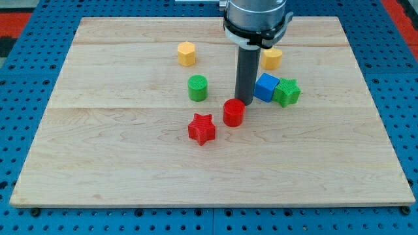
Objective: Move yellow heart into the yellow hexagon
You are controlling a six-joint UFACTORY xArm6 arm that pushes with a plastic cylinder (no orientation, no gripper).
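The yellow heart (272,58) lies near the view's top, right of centre, partly hidden behind my rod. The yellow hexagon (187,53) lies to its left, well apart from it. My tip (243,102) rests on the board below the yellow heart, just above and right of the red cylinder (234,112), close to it or touching. The blue cube (266,87) sits just right of the rod.
A green star (287,92) touches the blue cube's right side. A green cylinder (198,87) stands left of the rod. A red star (202,128) lies at the lower left of the red cylinder. The wooden board (98,163) sits on a blue pegboard.
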